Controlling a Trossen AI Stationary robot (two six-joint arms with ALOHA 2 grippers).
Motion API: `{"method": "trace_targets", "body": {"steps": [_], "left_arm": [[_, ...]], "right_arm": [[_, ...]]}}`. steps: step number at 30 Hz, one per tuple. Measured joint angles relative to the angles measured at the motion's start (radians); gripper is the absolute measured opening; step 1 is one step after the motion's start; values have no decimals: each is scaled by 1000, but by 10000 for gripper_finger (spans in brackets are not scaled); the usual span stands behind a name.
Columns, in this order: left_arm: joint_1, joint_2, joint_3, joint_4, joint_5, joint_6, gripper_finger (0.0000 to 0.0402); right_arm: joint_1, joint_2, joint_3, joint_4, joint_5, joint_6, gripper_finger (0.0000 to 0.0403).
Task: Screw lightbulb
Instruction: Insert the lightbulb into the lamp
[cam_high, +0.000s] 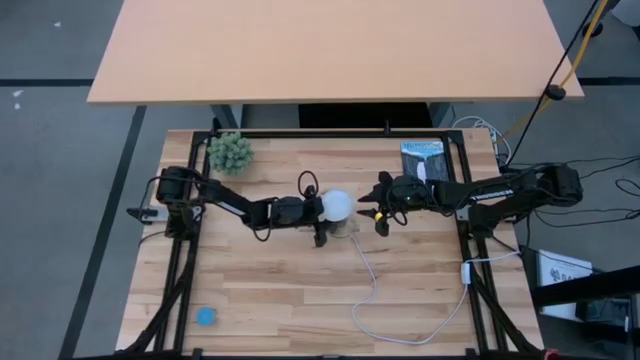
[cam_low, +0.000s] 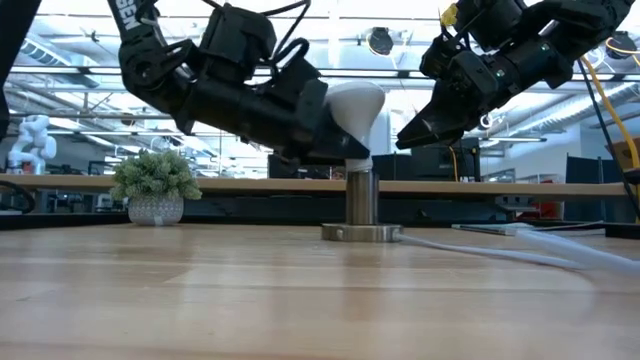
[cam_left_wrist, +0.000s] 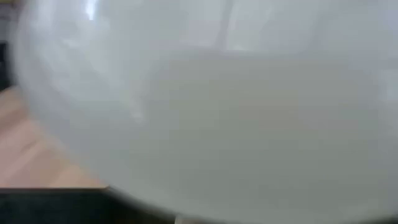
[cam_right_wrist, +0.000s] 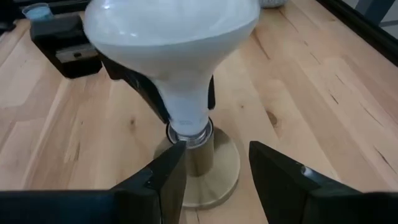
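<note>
I see a light wood table (cam_high: 280, 290) carrying a metal socket (cam_low: 360, 232) with white cord (cam_high: 400, 325), small potted plant (cam_high: 231, 152), blue cap (cam_high: 206, 317), dark booklet (cam_high: 424, 160).

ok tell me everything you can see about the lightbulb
The lightbulb is white and frosted, with a broad rounded dome tapering to a pale neck and a silver screw base. It stands upright, tilted slightly, base down in the small round metal socket near the table's middle. The left gripper is closed around its neck from one side. The right gripper hovers open beside the socket, not touching the bulb.
</note>
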Motion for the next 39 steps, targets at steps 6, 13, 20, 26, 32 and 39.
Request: {"method": "trace_targets", "body": {"steps": [6, 13, 20, 26, 32, 39], "left_arm": [[0, 3, 0, 18, 0, -6, 179], [0, 3, 25, -13, 0, -11, 179], [8, 3, 117, -260, -8, -7, 179], [11, 3, 125, -266, -10, -8, 179], [11, 3, 125, -264, -10, -7, 179], [0, 3, 125, -261, -12, 44, 179]], "right_arm": [[0, 0, 0, 5, 0, 0, 167], [0, 0, 0, 6, 0, 0, 167], [0, 0, 0, 5, -1, 4, 167], [0, 0, 0, 5, -1, 18, 167], [0, 0, 0, 4, -1, 15, 167], [0, 0, 0, 9, 0, -13, 167]]}}
